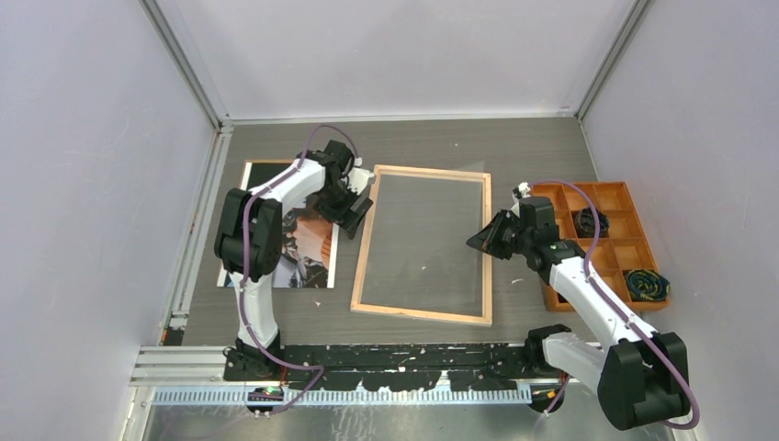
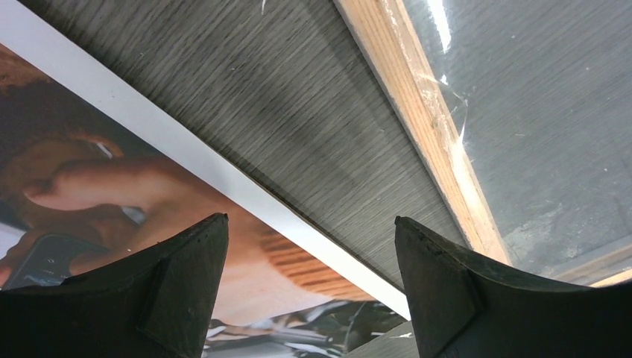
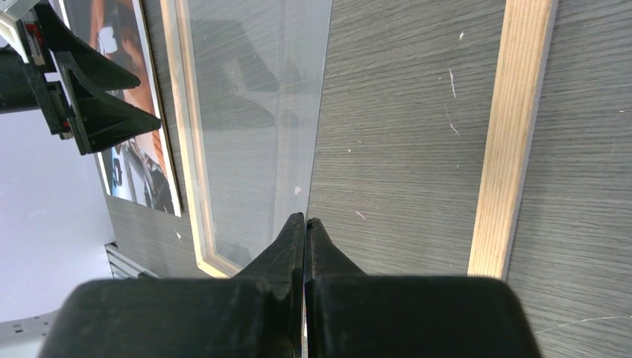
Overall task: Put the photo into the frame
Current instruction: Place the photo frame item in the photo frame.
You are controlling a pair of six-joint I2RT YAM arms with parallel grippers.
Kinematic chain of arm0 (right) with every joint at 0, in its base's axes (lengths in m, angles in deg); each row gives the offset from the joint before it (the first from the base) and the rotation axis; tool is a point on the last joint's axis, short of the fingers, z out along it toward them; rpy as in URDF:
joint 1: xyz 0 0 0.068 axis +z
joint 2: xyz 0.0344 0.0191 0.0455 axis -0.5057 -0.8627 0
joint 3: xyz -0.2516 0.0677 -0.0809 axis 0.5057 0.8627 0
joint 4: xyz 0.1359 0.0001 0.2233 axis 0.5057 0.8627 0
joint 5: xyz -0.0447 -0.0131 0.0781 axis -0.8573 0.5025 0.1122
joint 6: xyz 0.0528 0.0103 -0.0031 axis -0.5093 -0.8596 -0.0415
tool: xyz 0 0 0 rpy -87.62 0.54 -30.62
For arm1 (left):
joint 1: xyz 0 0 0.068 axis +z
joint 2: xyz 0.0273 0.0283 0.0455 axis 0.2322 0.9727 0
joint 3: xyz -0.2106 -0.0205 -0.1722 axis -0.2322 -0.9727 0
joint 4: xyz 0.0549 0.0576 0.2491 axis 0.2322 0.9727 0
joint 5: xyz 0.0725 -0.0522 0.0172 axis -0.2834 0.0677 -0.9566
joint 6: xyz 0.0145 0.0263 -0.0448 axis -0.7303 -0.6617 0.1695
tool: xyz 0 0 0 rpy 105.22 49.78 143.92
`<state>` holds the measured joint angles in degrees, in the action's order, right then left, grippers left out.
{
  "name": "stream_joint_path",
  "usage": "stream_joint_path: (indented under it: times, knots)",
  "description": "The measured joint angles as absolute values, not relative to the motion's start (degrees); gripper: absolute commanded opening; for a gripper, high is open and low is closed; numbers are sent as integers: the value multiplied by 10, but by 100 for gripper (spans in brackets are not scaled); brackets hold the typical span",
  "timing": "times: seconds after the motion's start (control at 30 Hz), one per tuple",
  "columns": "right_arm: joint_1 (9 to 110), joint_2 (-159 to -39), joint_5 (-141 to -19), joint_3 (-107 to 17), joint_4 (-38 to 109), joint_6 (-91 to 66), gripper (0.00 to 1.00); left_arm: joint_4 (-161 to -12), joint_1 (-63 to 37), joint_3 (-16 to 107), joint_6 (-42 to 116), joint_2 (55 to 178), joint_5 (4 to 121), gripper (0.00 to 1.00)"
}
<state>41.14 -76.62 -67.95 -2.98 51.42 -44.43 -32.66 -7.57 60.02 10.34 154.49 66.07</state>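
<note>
A: How far along is this getting?
B: Not far, I'm judging. The photo (image 1: 303, 262) is lying picture-up on the tabletop (image 1: 413, 138), just left of the frame (image 1: 419, 314) and not touching it, so nothing is sitting inside yet. The frame is lying wood side up in the middle.
A: What are the 2 arms doing?
B: The right claw (image 3: 305, 220) is pinching the right edge of the pane (image 3: 253, 112), fingers pressed together on it. That edge is sitting well inside the frame's right rail, with bare tabletop showing between them. The pane is looking tilted or shifted rather than seated, and I can't tell which.
A: And the left one?
B: The left claw (image 2: 311, 218) is hovering with fingers spread wide, gripping nothing. It's hanging over the photo's white right border: 1 finger over the print, the other over the tabletop strip beside the frame's left rail.
A: What's remaining?
B: Nearly everything, I'm thinking: picking the photo up, carrying it across, laying it in the opening.
</note>
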Motion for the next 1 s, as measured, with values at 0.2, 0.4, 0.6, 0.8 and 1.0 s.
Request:
stream_joint_path:
  times: [0.2, 0.4, 0.6, 0.8, 1.0]
  knots:
    - [403, -775, -657, -34, 526, -435, 1, -331, -87, 600, 106, 1553, 644, 83]
    - [397, -775, -649, -34, 535, -433, 1, -333, -93, 600, 114, 1565, 637, 83]
    - [396, -775, -645, -34, 522, -435, 1, -336, -94, 600, 114, 1565, 634, 81]
    - [396, -775, -646, -35, 505, -435, 1, -339, -95, 600, 115, 1566, 634, 79]
    - [391, -776, -653, -36, 513, -435, 1, -341, -95, 600, 115, 1567, 634, 79]
